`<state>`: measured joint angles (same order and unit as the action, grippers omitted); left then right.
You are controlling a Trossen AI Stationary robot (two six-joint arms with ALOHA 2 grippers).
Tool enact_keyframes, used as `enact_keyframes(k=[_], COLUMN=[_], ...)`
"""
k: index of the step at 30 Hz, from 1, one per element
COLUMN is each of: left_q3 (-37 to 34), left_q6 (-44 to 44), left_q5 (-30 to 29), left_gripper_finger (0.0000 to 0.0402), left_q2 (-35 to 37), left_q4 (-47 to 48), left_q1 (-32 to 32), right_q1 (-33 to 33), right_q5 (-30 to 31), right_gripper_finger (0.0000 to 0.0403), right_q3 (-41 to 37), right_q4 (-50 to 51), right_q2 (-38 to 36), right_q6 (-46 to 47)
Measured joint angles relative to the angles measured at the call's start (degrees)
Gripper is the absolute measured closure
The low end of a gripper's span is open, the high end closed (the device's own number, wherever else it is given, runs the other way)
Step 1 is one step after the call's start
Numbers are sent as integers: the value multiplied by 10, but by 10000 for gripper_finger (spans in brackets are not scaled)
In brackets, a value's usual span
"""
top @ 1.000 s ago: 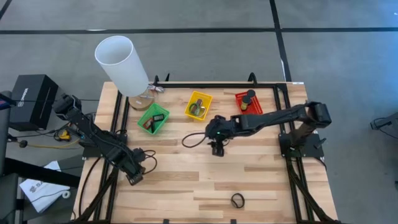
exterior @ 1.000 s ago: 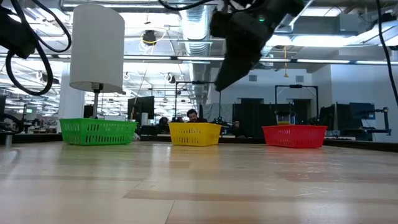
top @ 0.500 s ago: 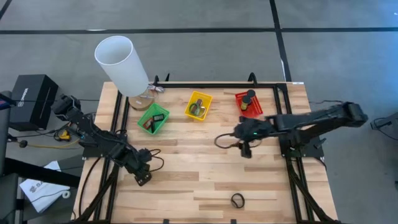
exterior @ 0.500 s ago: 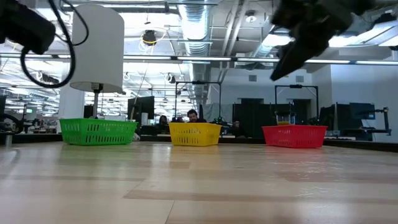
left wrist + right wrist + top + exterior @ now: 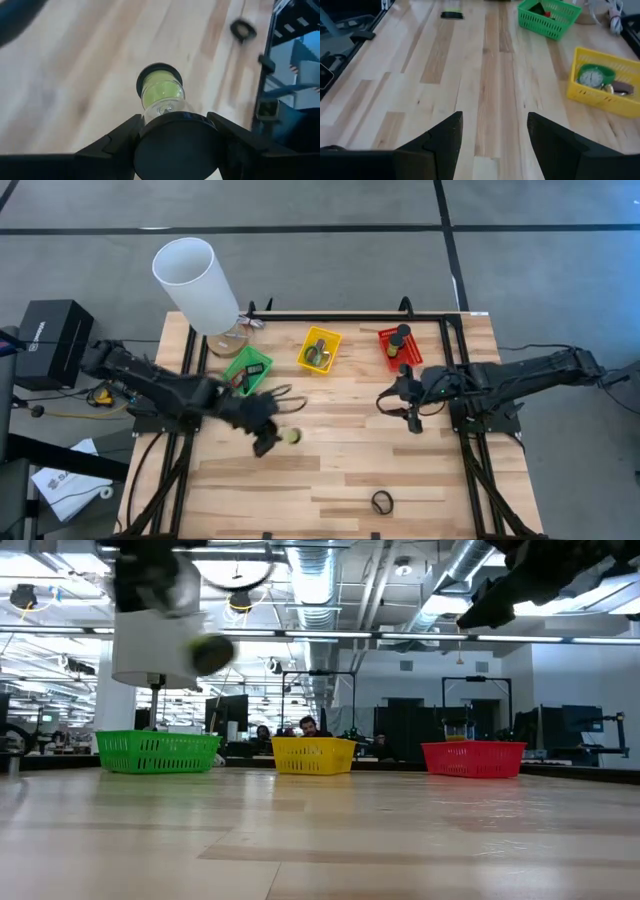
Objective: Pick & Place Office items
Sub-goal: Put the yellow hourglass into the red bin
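Note:
My left gripper (image 5: 270,441) is over the middle of the table and shut on a sand timer that has black end caps and yellow-green sand. The sand timer points away from the fingers in the left wrist view and shows blurred, high above the table, in the low view (image 5: 210,652). My right gripper (image 5: 407,416) hangs open and empty over the table's right part, in front of the red basket (image 5: 398,346). A black ring (image 5: 381,501) lies flat near the table's near edge. Small dark clamps sit on the table's edge. My left gripper pinches the sand timer's near black end cap (image 5: 175,150) between its two fingers (image 5: 125,135), one on each side. The fingers point roughly toward the table's right, and the sand timer sticks out ahead of them along their line. It is lifted clear of the table.
A green basket (image 5: 247,370), a yellow basket (image 5: 319,350) and the red basket stand along the far side with items inside. A big white cylinder (image 5: 195,285) stands at the far left corner. Bare wood (image 5: 330,470) lies between the arms and the near edge.
My left gripper has swept from the near left part of the table toward its middle, moving fast, and the sand timer now shows ahead of its fingers. My right gripper has drawn back from the table's middle toward the right edge.

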<state>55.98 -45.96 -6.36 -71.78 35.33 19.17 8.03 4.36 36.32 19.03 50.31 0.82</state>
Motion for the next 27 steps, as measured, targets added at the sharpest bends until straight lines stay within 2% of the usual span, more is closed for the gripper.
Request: enact_keyframes(k=[4,7,12,17,21,24,27], left_q3=[76,145,243,333,401,441,449], left_q6=[157,277,437,478,521,535,543], left_q5=[17,23,24,32,79,116,124], left_gripper_finger=[201,201,196,202,196,193,201], left_q2=[-67,-137,-250,-362,-437,-467,-476], left_q4=[-12,-16,-19,-33,-32,-18,8], left_q1=[-67,-104,-150,-191,-204,-205,-207], right_q1=[-2,-3,-2,-3,-4,-4,-4], right_q5=[0,0,1,6,9,9,9], right_gripper_finger=[189,189,189,189,189,189,189], right_q3=[0,0,0,0,0,0,0], right_q4=[6,49,119,173,172,172,172], right_q2=[-7,-24,-67,-98,-104,-104,-104], right_q6=[-14,-12,48,63,63,63,63])
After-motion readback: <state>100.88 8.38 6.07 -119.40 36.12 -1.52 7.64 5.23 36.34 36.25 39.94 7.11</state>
